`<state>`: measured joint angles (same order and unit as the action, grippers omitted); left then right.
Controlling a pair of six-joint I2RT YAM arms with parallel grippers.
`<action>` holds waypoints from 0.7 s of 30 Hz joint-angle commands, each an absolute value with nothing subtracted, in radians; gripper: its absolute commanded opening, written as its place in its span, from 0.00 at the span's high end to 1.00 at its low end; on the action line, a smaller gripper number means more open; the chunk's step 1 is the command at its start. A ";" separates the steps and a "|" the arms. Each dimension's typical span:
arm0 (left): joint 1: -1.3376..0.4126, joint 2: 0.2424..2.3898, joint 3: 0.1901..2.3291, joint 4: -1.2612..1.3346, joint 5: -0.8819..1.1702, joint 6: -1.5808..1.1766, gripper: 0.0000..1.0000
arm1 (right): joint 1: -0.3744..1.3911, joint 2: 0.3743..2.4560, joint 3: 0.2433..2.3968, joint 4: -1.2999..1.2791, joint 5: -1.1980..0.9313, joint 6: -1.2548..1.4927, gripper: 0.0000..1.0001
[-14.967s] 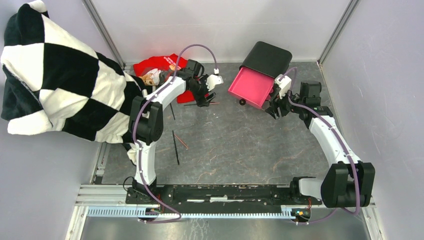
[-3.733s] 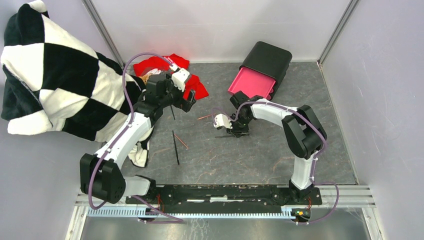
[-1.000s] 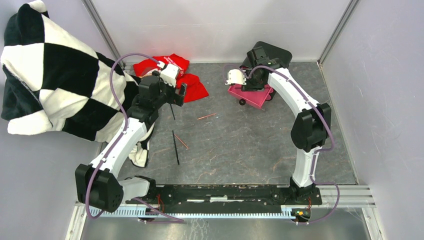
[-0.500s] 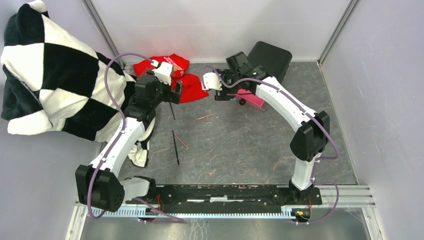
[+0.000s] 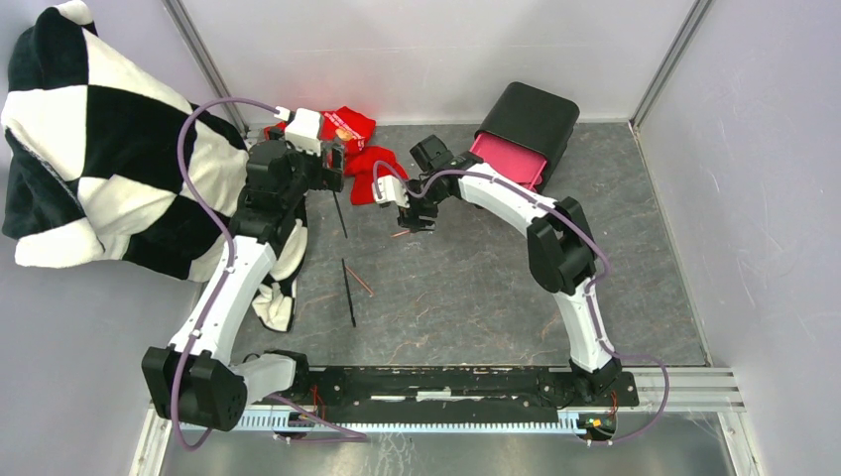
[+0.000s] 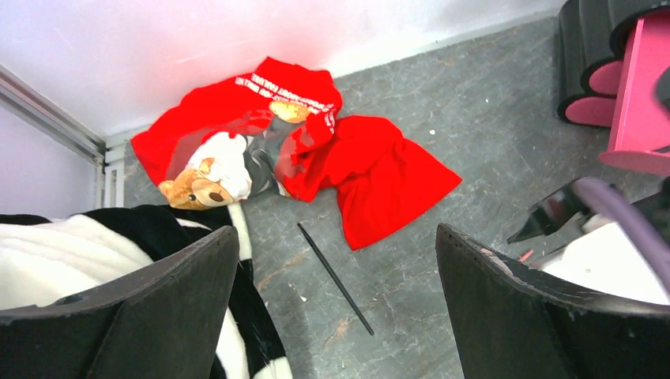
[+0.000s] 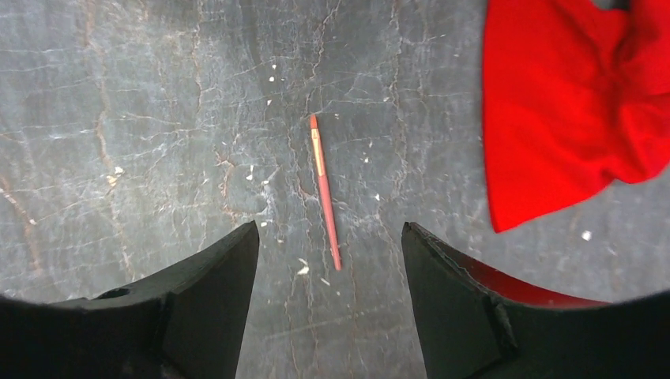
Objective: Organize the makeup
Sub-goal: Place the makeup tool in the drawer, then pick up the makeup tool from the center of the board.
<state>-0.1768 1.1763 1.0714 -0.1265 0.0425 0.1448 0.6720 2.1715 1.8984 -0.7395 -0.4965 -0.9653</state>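
grey marbled tabletop (image 7: 118, 118); thin pink pencil (image 7: 324, 189); crumpled red cloth (image 7: 553, 103).

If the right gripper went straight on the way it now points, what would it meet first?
Most likely the thin reddish pencil, which lies flat on the table between the open fingers of the right gripper in its wrist view. How high above it the gripper is remains unclear.

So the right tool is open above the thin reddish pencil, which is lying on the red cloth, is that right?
Not quite: the right tool is open above the thin reddish pencil, but the pencil lies on the bare grey table, beside the red cloth and apart from it. The right wrist view shows this.
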 commanded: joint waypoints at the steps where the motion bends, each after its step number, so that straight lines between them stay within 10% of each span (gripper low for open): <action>1: -0.163 1.138 1.116 -0.120 0.038 0.095 0.00 | 0.676 2.237 1.985 -0.703 -0.541 -0.964 0.28; 21: -0.158 1.099 1.075 -0.112 0.082 0.113 0.00 | 0.661 2.457 2.094 -0.771 -0.573 -1.010 0.43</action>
